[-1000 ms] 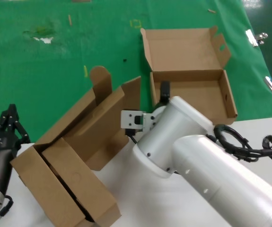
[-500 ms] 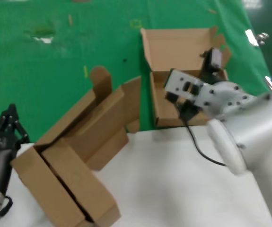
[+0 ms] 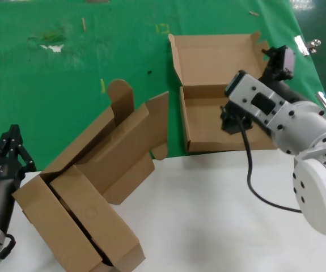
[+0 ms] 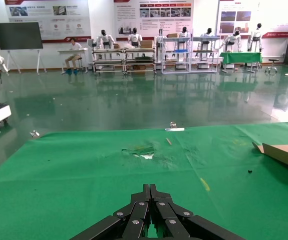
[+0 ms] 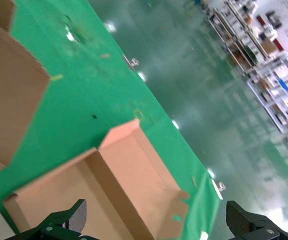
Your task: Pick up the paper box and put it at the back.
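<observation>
The paper box (image 3: 225,96) lies open on the green cloth at the back (image 3: 66,68), apart from the bunched boxes (image 3: 94,187) straddling the white surface (image 3: 219,226), so the placing looks done. The right gripper (image 5: 159,225) hovers over its far right corner, fingers wide and empty. The left gripper (image 3: 7,150) waits at the near left, fingers closed together.

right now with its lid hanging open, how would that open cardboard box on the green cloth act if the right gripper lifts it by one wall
The paper box looks empty, so probably light. Its thin corrugated walls may flex under the right gripper. The hinged lid stands open and would likely flop or swing when lifted.
</observation>
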You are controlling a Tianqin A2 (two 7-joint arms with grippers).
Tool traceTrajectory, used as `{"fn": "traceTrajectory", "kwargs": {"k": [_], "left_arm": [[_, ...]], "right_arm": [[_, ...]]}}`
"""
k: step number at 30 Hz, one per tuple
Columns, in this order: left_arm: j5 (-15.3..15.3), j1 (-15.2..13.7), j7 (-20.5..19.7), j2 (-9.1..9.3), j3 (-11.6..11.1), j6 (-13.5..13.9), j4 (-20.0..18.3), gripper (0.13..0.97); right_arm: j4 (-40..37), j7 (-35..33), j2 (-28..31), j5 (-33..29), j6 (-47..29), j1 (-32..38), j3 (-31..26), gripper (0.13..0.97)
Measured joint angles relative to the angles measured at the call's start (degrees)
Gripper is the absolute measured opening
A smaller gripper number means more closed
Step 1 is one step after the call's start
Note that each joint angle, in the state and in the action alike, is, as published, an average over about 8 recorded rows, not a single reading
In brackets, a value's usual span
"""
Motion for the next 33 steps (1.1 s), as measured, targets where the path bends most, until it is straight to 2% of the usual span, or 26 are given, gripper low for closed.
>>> {"fn": "traceTrajectory", "kwargs": {"k": [7,16,24,28,33], "left_arm": [[0.0,0.0,0.0,0.0,0.0,0.0,0.0,0.163],[0.0,0.0,0.0,0.0,0.0,0.0,0.0,0.252],[0.0,0.0,0.0,0.0,0.0,0.0,0.0,0.407],[0.0,0.0,0.0,0.0,0.0,0.0,0.0,0.407],[0.0,0.0,0.0,0.0,0.0,0.0,0.0,0.541]], "right_arm": [[-1.9,-4.2,0.8,9.3,5.5,-2.1,0.7,0.966],[-4.4,-10.1,2.0,22.3,13.2,-5.1,1.8,0.966],[-6.7,-15.3,3.0,33.9,20.0,-7.8,2.8,0.966],[-7.8,-17.9,3.6,39.7,23.5,-9.2,3.3,0.966],[-9.2,-21.2,4.2,46.9,27.7,-10.9,3.9,0.966]]}}
